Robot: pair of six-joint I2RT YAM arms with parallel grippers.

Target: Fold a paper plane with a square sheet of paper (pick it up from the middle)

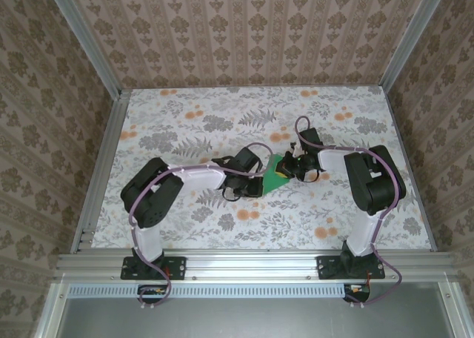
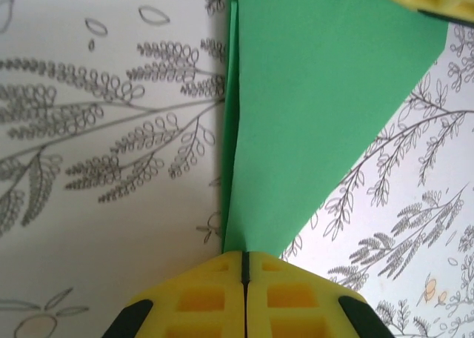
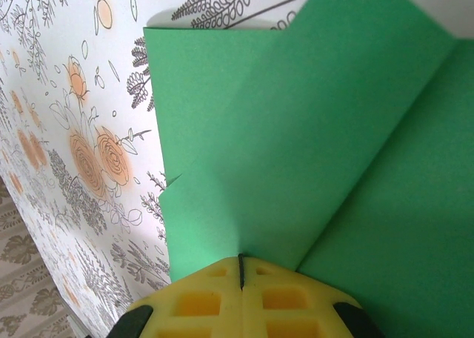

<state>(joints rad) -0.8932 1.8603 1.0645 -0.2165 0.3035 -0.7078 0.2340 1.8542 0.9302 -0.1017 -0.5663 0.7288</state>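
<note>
1. The bright green square sheet of thin paper (image 1: 280, 172) lies mid floral tabletop (image 1: 185, 116), partly folded to a taper.
2. The left claw (image 2: 244, 258) is closed, pinching its tip. The right claw (image 3: 241, 261) rests closed against it.
3. Wing folds seemingly remain.

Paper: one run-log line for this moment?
phase: folding | paper: partly folded, mid table | left gripper: shut on paper's pointed end | right gripper: shut on paper beside a crease
</note>
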